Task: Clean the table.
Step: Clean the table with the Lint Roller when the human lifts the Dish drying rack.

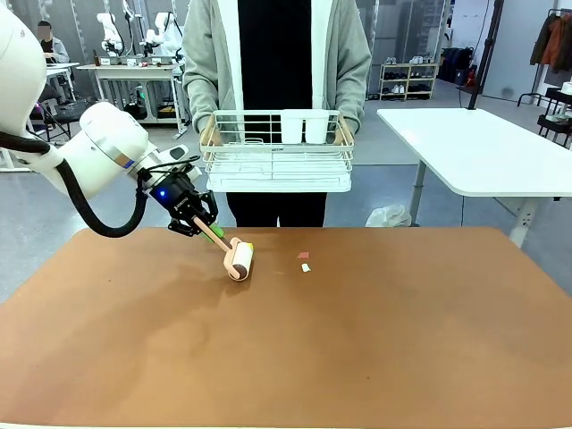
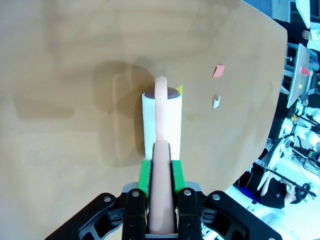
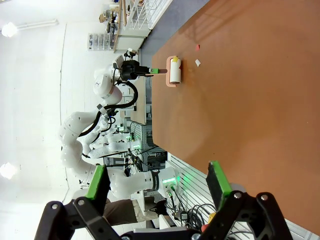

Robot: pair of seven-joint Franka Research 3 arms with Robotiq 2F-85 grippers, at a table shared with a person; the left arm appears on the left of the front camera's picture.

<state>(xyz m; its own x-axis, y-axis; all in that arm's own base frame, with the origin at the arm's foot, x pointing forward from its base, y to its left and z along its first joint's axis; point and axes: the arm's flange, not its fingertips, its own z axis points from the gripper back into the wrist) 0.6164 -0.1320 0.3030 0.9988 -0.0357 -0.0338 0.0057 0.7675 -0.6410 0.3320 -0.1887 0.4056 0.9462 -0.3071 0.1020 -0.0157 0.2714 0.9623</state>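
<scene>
Left gripper (image 1: 207, 229), clenched on handle of lint roller (image 1: 239, 260), low over far-left of table (image 1: 375, 340), roller head touching it.

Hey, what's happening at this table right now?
The left gripper is shut on the handle of a lint roller, whose roll rests on the reddish-brown table. A pink scrap and a white scrap lie to its right, not yet picked up. The right gripper hangs open. A person at the far side holds a white wire rack.
</scene>
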